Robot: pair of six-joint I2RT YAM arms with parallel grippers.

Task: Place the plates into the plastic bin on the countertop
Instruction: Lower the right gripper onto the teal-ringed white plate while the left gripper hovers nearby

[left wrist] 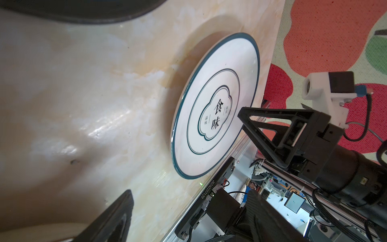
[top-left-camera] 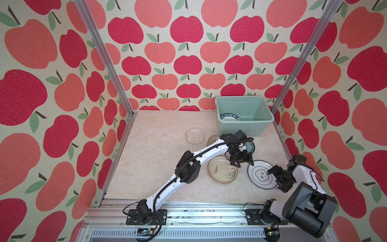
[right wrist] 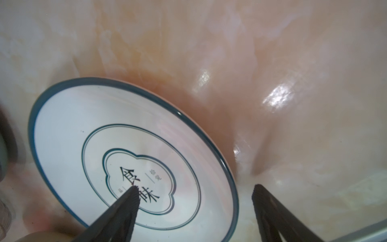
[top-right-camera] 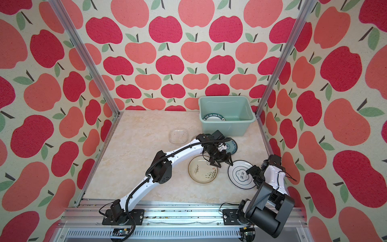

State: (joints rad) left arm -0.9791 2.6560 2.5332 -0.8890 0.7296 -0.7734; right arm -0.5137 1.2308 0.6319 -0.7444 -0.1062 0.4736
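Your right gripper [right wrist: 194, 187] hangs wide open over the blue-rimmed plate [right wrist: 83, 125], jaws straddling its rim; left gripper [top-left-camera: 244, 165] gapes empty beside the cream plate [top-left-camera: 219, 174]; 1 lettered plate [top-left-camera: 229, 119] sits in the plastic bin [top-left-camera: 270, 121].

plate [top-left-camera: 229, 119] in bin [top-left-camera: 240, 128], bin back right on countertop [top-left-camera: 159, 155]; other plates [top-left-camera: 219, 175] on countertop before bin.

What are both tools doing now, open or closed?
Left tool: open, holding nothing.
Right tool: open around the edge of the blue-rimmed white plate, not gripping.
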